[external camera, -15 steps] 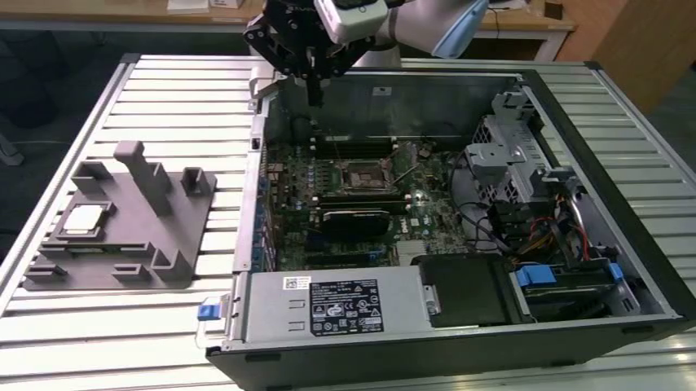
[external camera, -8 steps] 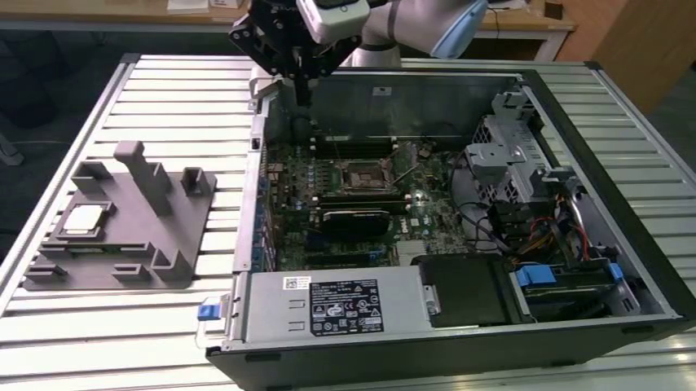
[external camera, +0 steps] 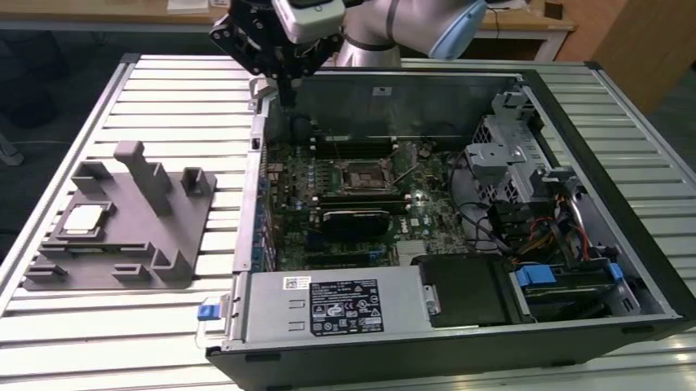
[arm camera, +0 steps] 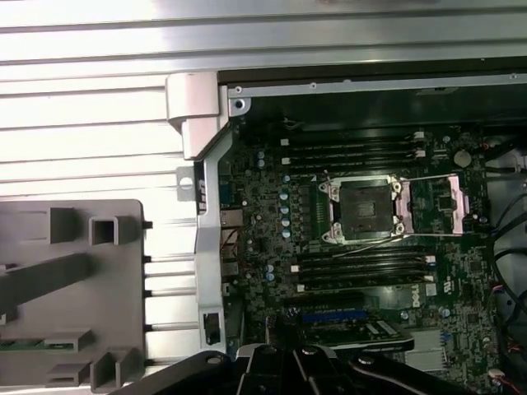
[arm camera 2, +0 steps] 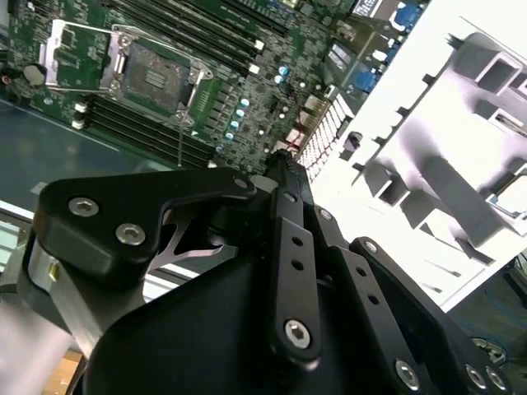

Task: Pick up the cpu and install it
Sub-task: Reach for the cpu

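My gripper (external camera: 288,85), pressed together and empty, hangs over the case (external camera: 435,98). The cpu (external camera: 85,218), well apart, seems light, stiff, fragile: hold its edges.

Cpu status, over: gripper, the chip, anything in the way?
Gripper shut, empty, above the far edge of the case. Cpu untouched on the grey fixture. Socket open and bare.
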Controlling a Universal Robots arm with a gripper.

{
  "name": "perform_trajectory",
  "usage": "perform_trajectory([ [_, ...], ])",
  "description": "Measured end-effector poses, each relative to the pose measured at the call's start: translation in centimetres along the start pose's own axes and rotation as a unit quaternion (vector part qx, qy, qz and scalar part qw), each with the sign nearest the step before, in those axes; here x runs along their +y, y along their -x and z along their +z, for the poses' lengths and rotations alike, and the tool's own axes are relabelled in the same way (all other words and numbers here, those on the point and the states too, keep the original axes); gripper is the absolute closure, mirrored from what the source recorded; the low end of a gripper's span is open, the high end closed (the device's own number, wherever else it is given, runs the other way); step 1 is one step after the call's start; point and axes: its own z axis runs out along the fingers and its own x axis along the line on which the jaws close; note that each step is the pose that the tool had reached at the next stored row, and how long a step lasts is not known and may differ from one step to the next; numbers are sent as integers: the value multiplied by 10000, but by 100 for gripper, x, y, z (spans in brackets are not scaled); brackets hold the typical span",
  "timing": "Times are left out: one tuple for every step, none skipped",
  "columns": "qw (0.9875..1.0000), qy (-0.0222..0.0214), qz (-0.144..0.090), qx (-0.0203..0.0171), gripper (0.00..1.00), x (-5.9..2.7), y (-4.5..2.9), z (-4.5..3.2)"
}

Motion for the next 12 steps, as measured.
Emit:
perform_trajectory([
  [10000,0,0,0,89,-2,-22,-1],
  [10000,0,0,0,89,-3,-44,-2],
  [10000,0,1,0,89,-5,-67,-2],
  [10000,0,1,-1,89,-7,-87,-3],
  [10000,0,0,0,89,-8,-105,-3],
  [10000,0,0,0,89,-9,-124,-4],
  [10000,0,0,-1,89,-11,-144,-5],
  [10000,0,0,-1,89,-12,-162,-5],
  [10000,0,0,-1,89,-14,-180,-5],
  [10000,0,0,-1,89,-15,-195,-6],
  [10000,0,0,-1,89,-16,-209,-6],
  [10000,0,0,-1,89,-17,-222,-7],
])
